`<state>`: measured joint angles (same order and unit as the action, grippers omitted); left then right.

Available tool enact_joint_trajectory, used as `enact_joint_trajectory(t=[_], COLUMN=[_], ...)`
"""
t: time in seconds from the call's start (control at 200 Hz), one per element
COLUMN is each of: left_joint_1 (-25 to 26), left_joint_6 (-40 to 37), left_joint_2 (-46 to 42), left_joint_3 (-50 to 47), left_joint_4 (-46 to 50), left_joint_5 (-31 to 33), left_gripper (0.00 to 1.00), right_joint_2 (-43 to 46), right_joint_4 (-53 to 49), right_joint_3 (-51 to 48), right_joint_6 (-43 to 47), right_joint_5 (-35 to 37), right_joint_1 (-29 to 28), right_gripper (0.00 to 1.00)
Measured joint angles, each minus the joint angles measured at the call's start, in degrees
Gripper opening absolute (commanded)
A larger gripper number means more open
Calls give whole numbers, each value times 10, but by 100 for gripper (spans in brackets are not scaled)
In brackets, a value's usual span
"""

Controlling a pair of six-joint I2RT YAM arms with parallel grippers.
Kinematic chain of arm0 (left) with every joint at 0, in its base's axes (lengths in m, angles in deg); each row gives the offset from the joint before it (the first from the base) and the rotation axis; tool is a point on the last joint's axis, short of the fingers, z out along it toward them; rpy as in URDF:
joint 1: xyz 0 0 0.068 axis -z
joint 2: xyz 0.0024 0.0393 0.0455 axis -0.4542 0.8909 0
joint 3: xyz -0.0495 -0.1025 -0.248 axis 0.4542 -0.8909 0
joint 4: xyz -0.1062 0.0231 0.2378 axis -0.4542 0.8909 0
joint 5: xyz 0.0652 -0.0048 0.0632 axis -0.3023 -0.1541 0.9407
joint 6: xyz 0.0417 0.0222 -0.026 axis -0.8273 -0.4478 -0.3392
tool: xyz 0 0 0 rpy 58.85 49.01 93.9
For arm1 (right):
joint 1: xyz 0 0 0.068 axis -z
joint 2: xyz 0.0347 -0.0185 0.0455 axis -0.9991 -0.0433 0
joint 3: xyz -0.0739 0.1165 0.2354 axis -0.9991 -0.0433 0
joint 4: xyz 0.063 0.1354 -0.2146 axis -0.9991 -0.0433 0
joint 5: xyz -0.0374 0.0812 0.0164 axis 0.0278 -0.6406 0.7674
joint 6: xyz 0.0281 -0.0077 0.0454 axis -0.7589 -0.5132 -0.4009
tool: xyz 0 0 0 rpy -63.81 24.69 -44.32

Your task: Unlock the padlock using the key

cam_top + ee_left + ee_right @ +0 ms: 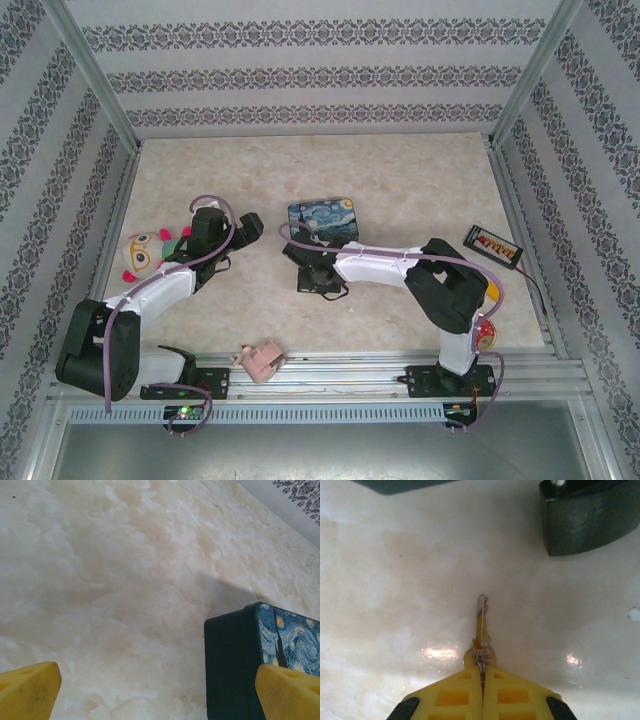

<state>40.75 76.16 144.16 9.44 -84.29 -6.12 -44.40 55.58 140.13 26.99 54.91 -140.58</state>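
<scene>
We find the right gripper (481,675) with its yellow fingers (452,696) pressed together on the bow of the key (481,630). The blade juts forward past the fingertips, just above the table (395,605).

The padlock (587,520) lies on the table ahead of the key tip and off to its right, apart from it. We note a small pale spot at its upper edge, possibly the shackle, but the frame cuts it off and we cannot confirm it. A dark edge of the tin (405,484) shows at the upper left of the right wrist view.

In the overhead view the right arm reaches leftward, and its gripper sits just in front of the blue painted tin (325,222). There we cannot tell the padlock apart from the dark gripper.

The left gripper (245,228) is just left of the tin. Its fingers (27,690) stand wide apart with nothing between them, and one fingertip is close to the tin's wall.

A plush toy (150,250) lies beside the left arm. A pink object (260,360) lies at the near edge, and an orange-and-black device (493,245) lies at the far right.
</scene>
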Motion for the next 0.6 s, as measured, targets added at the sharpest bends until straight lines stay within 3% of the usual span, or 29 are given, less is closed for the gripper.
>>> enact_joint_trajectory(t=[0.37, 0.6], left_joint_1=[-2, -4], left_joint_6=[-56, -90], left_joint_2=[-34, -49], left_joint_3=[-10, -45], left_joint_4=[-55, -181], left_joint_5=[-55, -131], left_gripper=[99, 99], right_joint_2=[121, 249], right_joint_4=[46, 45], right_joint_3=[-106, -127], right_joint_6=[46, 80], right_joint_5=[-96, -181], right_joint_1=[84, 155], right_gripper=[0, 0])
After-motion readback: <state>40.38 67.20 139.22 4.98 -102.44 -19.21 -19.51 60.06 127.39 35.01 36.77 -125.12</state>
